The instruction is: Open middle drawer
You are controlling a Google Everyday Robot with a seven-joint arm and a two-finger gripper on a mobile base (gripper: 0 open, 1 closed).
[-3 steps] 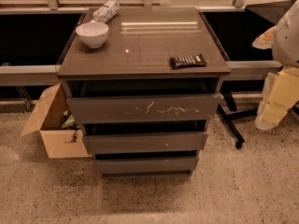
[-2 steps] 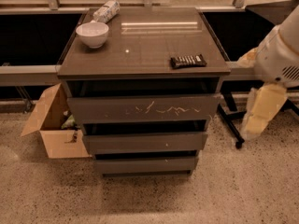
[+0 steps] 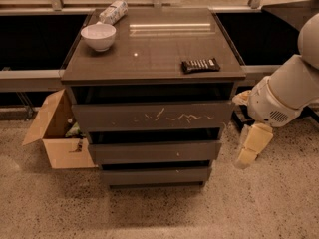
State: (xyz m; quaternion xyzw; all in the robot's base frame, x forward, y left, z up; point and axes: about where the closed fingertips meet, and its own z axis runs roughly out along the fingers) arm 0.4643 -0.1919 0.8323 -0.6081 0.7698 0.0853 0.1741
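The middle drawer (image 3: 155,151) is a wide, flat dark grey-brown front in the cabinet, below the taller scratched front (image 3: 152,116) and above the narrowest bottom front (image 3: 155,176). It sits flush with its neighbours. My gripper (image 3: 247,152) hangs at the end of the white arm (image 3: 284,96), to the right of the cabinet, level with the middle drawer and apart from it.
On the cabinet top (image 3: 154,54) stand a white bowl (image 3: 98,36), a lying bottle (image 3: 112,12) and a dark snack bar (image 3: 200,64). An open cardboard box (image 3: 56,133) sits on the speckled floor at the cabinet's left. Dark counters run on either side of the cabinet.
My arm has swung in from the right edge, moving left and down, so the gripper now hangs lower and nearer the cabinet's right side. The drawers have not moved.
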